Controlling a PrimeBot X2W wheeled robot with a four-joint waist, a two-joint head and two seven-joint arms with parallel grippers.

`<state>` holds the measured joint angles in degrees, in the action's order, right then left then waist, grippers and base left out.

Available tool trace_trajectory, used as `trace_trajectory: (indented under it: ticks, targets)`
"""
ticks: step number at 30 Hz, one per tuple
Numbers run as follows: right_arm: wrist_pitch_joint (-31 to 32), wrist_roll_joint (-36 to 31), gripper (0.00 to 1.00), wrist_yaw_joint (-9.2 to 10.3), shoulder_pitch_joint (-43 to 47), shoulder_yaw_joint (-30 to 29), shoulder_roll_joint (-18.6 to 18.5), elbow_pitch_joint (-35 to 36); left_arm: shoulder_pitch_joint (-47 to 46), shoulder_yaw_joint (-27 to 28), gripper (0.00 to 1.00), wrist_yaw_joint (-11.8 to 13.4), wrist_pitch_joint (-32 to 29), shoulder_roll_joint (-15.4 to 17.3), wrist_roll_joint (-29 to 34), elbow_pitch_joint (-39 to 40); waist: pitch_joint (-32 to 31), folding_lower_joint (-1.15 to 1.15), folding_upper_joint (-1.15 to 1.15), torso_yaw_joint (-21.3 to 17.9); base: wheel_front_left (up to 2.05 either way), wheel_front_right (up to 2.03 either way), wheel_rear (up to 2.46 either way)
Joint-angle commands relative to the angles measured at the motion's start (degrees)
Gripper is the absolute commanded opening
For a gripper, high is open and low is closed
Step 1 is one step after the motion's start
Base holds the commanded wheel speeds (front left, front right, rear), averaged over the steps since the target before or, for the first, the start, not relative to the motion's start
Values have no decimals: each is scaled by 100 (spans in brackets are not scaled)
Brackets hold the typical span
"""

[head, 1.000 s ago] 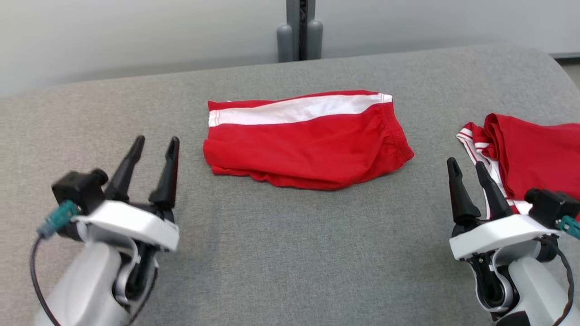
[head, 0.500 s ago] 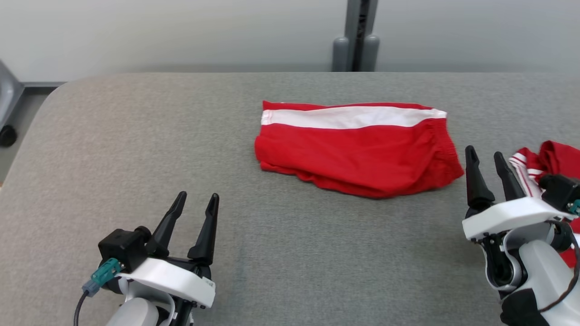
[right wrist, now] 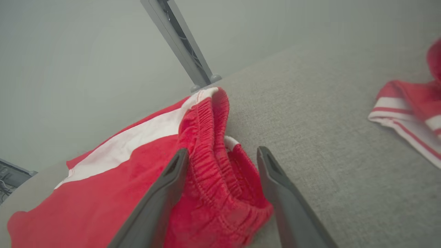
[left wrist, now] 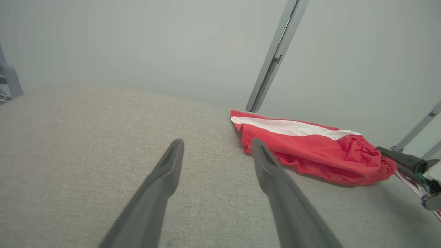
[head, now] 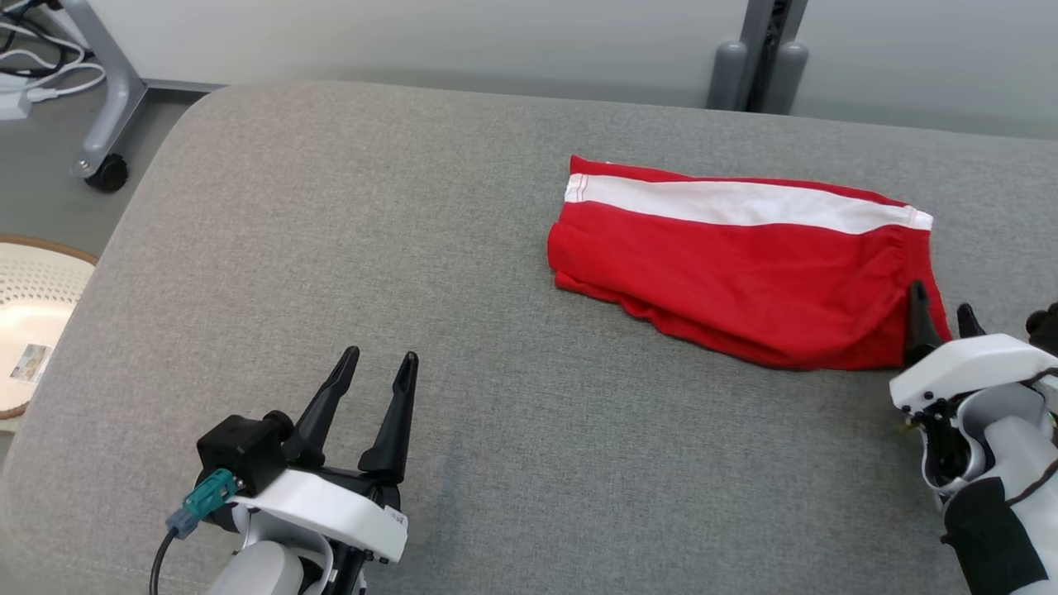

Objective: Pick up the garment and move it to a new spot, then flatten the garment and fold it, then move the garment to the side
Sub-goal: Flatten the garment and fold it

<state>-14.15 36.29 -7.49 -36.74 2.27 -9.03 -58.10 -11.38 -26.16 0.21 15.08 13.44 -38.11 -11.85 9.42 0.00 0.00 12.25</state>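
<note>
The garment (head: pixel 744 264) is a pair of red shorts with a white stripe, lying folded on the grey padded table (head: pixel 331 207). My right gripper (head: pixel 941 299) is open at its elastic waistband end. In the right wrist view the gripper (right wrist: pixel 222 150) has the bunched waistband showing between its fingers, and the garment (right wrist: pixel 137 179) spreads to the left. I cannot tell whether they touch. My left gripper (head: pixel 380 355) stands open and empty over bare table, well short of the garment's left end. The left wrist view shows that gripper (left wrist: pixel 217 141), with the garment (left wrist: pixel 310 151) ahead to the right.
A second red-and-white garment (right wrist: pixel 410 103) lies on the table to the right. Off the table's rounded left edge, a white perforated basket (head: pixel 33 314) and a wheeled stand leg (head: pixel 107 107) sit on the floor. A grey post (head: pixel 760 66) rises behind the table.
The head camera has swung left, so the whole picture has shifted right and the second garment has left it. My right gripper has come up to the garment's waistband end. Both grippers stay open.
</note>
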Motion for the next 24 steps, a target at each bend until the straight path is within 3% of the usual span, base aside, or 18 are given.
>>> trace_trajectory:
  ticks: [1, 6, 20, 21, 22, 24]
  targets:
    - [-6, -7, 100, -1, -95, -75, -83, -246, -110, 22, 100, -21, 5, 5, 42, -6, 49, 0, 0, 59, 0, 0, 0]
    - [-56, 80, 100, -1, -261, -277, -126, -860, -93, 73, 100, -12, 6, 12, 54, 32, 128, 0, 0, 71, 0, 0, 0]
    - [606, 1305, 100, -1, -336, -461, 151, -870, -232, 72, 100, -50, -1, 46, 83, 27, 274, 0, 0, 53, 0, 0, 0]
    - [648, 1379, 81, -1, -328, -457, 154, -840, -222, 69, 100, -53, -3, 52, 80, 22, 273, 0, 0, 72, 0, 0, 0]
    - [670, 1438, 44, -1, -320, -439, 161, -791, -221, 67, 100, -47, -4, 55, 78, 19, 269, 0, 0, 88, 0, 0, 0]
    - [650, 1554, 0, -2, -281, -397, 151, -639, -220, 67, 100, -25, -3, 49, 70, 22, 256, 0, 0, 109, 0, 0, 0]
